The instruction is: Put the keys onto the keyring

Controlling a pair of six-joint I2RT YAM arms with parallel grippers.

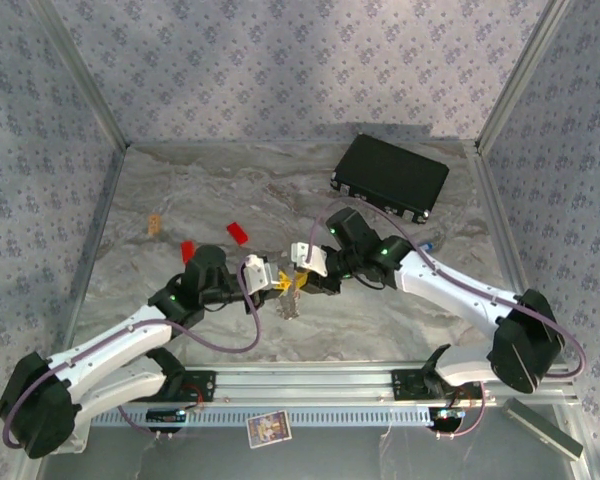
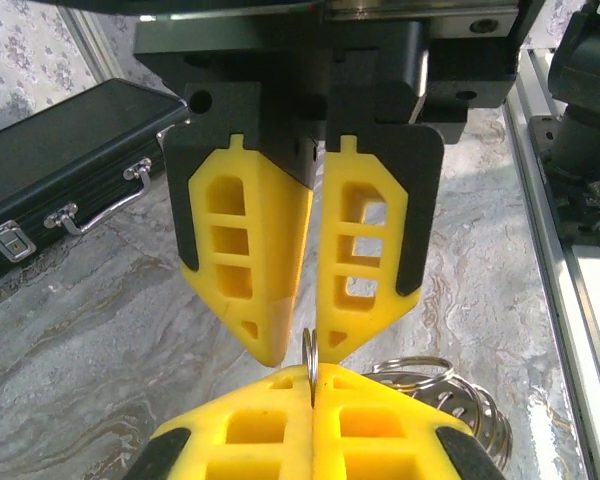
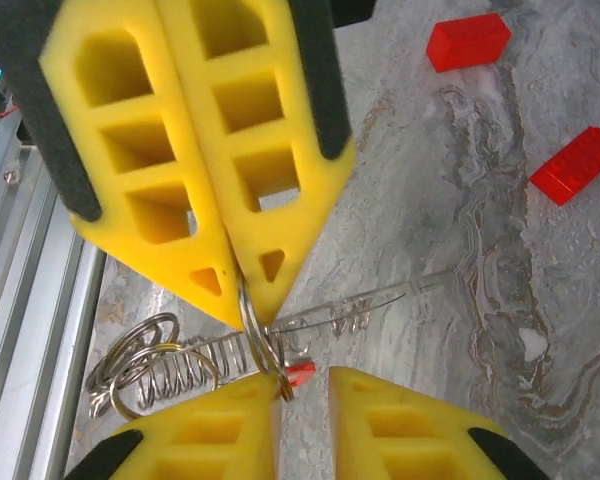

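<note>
Marbled surface (image 1: 180, 190), with a black case (image 1: 390, 178) at far right. The two grippers meet tip to tip at centre. Left gripper (image 2: 313, 372): clamped on a thin loop of the keyring (image 3: 195, 365), whose coiled body trails beside the fingertips. Right gripper (image 3: 305, 388): jaws narrowly apart, with a thin metal ring at the gap.

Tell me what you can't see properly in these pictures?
Red key: right wrist view, only its tip shows behind the thin ring.
Coiled keyring: left wrist view, cut by the bottom edge and the left pincer.
Blue bit: top view, too small, half under the right arm.
</note>
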